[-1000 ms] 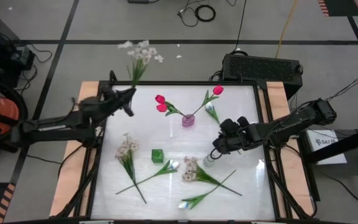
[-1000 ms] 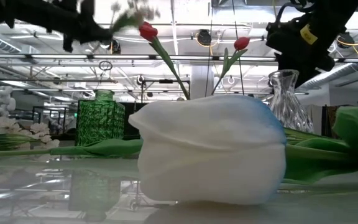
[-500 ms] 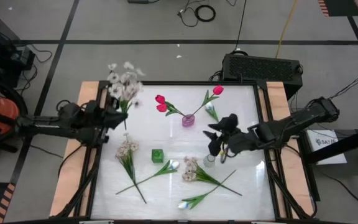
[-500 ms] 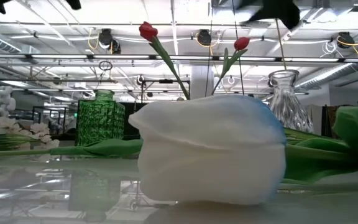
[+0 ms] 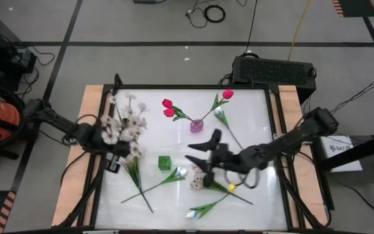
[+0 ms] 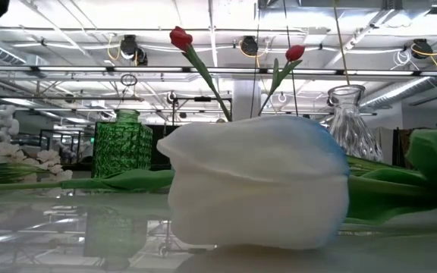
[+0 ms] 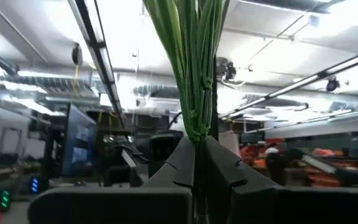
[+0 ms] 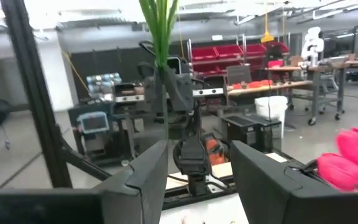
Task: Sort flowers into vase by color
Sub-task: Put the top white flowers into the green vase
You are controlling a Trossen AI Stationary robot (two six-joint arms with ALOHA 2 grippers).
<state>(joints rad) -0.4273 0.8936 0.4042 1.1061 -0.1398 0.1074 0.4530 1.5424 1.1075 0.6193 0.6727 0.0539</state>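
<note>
The left end effector [image 7: 199,174] has swung its clamped cream spray [image 5: 123,123] inward; right end effector [image 8: 197,180] gapes apart.

White-topped desk [image 5: 252,123] with wooden side rails. Resting on it: a small pink vase [image 5: 196,125] holding pink-red tulips [image 5: 167,108]; a green vase [image 5: 165,162] near centre; a cream blossom spray [image 5: 134,162] to its left; a white tulip [image 5: 181,173] just beside it; another cream spray [image 5: 200,177]; a second white tulip [image 5: 191,212] at the near edge.
</note>
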